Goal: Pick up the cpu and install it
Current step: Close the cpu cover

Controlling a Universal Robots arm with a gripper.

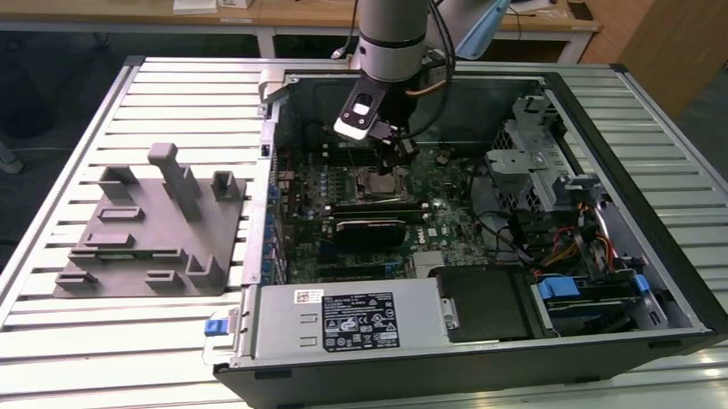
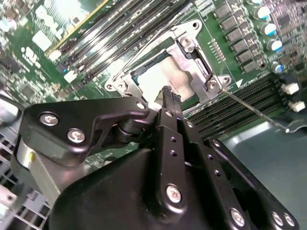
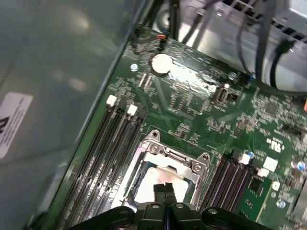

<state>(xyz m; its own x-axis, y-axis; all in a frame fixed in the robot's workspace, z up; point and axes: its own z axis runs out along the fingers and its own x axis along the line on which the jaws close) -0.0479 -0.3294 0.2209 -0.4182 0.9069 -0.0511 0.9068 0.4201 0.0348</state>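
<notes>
Exterior view: the arm [image 1: 390,38] reaches into the open computer case [image 1: 637,256], over the socket [image 1: 381,181].
Second wrist view: the fingers [image 2: 169,110] are pressed together and empty, tips just above the cpu [image 2: 151,79], which lies flat in the socket.
First wrist view: cpu [image 3: 146,189] seated. Placement appears done; latching cannot be confirmed.

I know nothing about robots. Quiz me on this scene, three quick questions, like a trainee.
1. True or false: the gripper hangs over the grey fixture outside the case.
2. The cpu lies: A) in the metal-framed socket; B) on the power supply; C) on the table.
3. Fill in: the gripper's jaws are ___.
Key: 1 false, it is over the socket; 2 A; 3 shut.
</notes>
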